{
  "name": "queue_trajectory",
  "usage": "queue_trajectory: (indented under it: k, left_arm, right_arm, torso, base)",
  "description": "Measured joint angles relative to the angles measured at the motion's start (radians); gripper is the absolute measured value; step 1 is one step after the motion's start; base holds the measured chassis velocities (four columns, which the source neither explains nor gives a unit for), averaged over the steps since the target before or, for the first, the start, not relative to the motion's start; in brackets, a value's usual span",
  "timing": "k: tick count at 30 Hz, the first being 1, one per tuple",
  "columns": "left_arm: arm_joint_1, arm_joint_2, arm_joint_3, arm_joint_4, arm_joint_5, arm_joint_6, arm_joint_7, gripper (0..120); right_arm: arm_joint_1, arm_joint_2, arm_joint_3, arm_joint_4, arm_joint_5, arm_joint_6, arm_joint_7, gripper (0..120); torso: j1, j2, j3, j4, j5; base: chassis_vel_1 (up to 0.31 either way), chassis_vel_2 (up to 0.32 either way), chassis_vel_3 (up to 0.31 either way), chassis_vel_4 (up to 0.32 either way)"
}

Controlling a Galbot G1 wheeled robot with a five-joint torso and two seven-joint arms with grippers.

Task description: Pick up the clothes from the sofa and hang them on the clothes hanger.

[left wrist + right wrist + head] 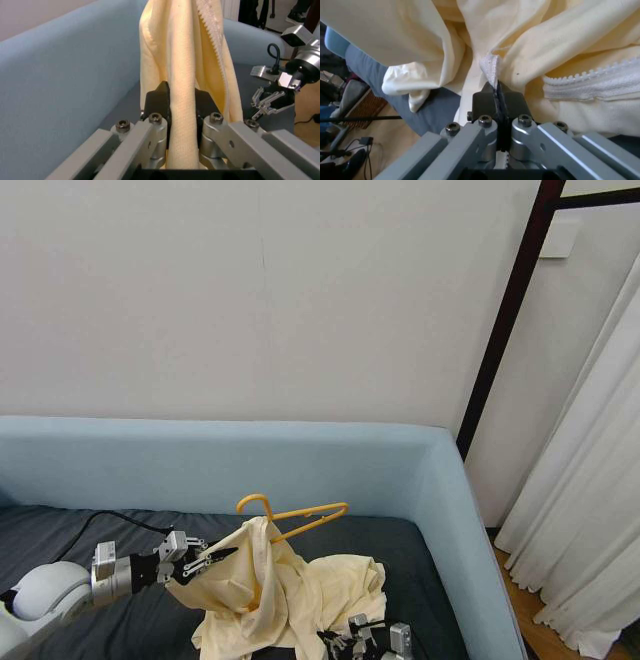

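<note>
Roughly mid-task: cream garment (285, 595) lies heaped on the seat of the sofa (420, 470), near its right-hand end, and is pulled up into a peak on its left side.

- Orange hanger (305, 518) stands out of the top of the heap, hook up and to the left, one arm free and pointing right. The other arm looks buried in the cloth. Probably part-threaded, but I cannot tell how far.
- Left pincer (205, 562) comes in low from the left and is clamped tight on a thick rolled fold. That grip is what raises the peak, likely to keep the cloth up beside the hanger.
- Right pincer (497, 93) sits low at the front of the heap, jaws all but closed on a thin hem edge next to the toothed white trim (592, 77). The two holds are well apart, and I read that as spreading the fabric so an opening can be found.
- Loose sleeve or tail hangs slack below and may drag.

Surface: dark grey seat cushion, pale blue back and armrest, soft, so the heap sinks a little. A black cable (120, 522) crosses the seat behind the left arm.

Room: plain pale wall (250, 300) behind; dark pole (505, 320) rising at right; white curtain (590, 510) beyond it; strip of wooden floor (535, 625) at its foot.
</note>
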Motion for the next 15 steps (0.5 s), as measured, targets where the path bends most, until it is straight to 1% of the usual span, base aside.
queue_trajectory:
  k: [6,9,10,15]
  left_arm:
    - [-0.005,0.014,-0.010,-0.003,-0.010,-0.011,0.021,6]
    - [-0.026,0.032,-0.012,0.007,-0.011,-0.009,0.072,6]
    - [-0.026,0.032,-0.012,0.007,-0.011,-0.009,0.072,6]
    - [-0.061,0.043,-0.013,0.008,-0.036,-0.023,0.107,6]
  right_arm:
    - [-0.015,-0.023,0.047,0.048,0.011,-0.001,0.010,0]
    - [-0.024,-0.073,0.117,0.109,0.045,-0.012,0.030,0]
    - [-0.024,-0.073,0.117,0.109,0.045,-0.012,0.030,0]
    - [-0.017,-0.164,0.217,0.194,0.103,-0.035,0.077,0]
  torso:
    - [0.000,0.000,0.000,0.0000,0.0001]
    - [0.000,0.000,0.000,0.0000,0.0002]
    - [0.000,0.000,0.000,0.0000,0.0002]
    - [0.000,0.000,0.000,-0.0003,0.0001]
  base:
    - [0.000,0.000,0.000,0.000]
    - [0.000,0.000,0.000,0.000]
    - [0.000,0.000,0.000,0.000]
    - [0.000,0.000,0.000,0.000]
